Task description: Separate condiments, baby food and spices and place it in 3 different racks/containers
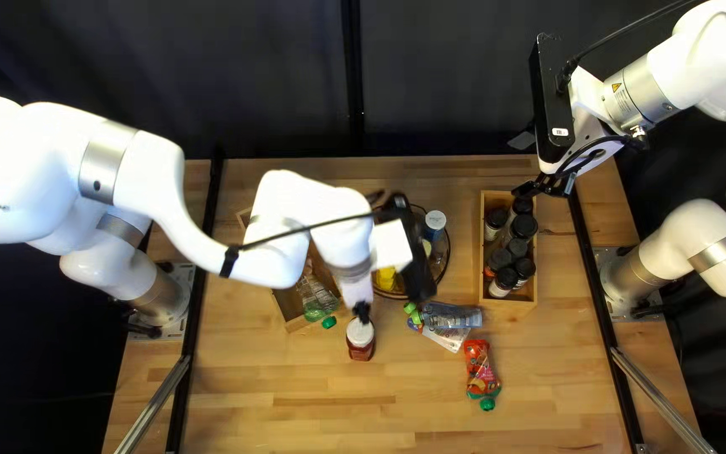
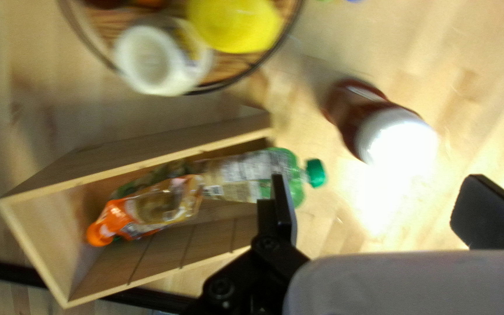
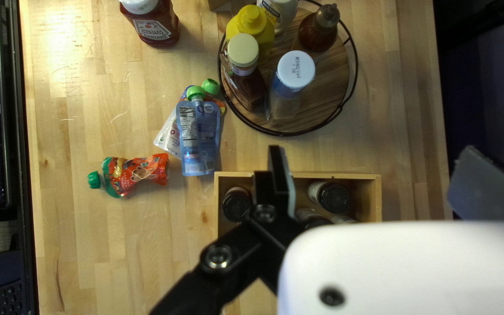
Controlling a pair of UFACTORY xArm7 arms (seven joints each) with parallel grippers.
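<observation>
Left gripper (image 2: 380, 192) stood wide open, nothing held. Ketchup (image 2: 374, 125) was upright, just off the near side of the tray (image 3: 329, 84), ahead of the gripper, left arm (image 1: 140, 164) closer. Long axis vertical, so I figured on straddling it before closing.

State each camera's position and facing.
Top left view: above the wooden table's near edge, slanting down toward dark curtain; both white arms show.
Left wrist view: left wrist, down past open black left pincer to wooden crate.
Right wrist view: right wrist, down past open black right pincer to round wooden tray.
All share the red, white-capped bottle.
</observation>
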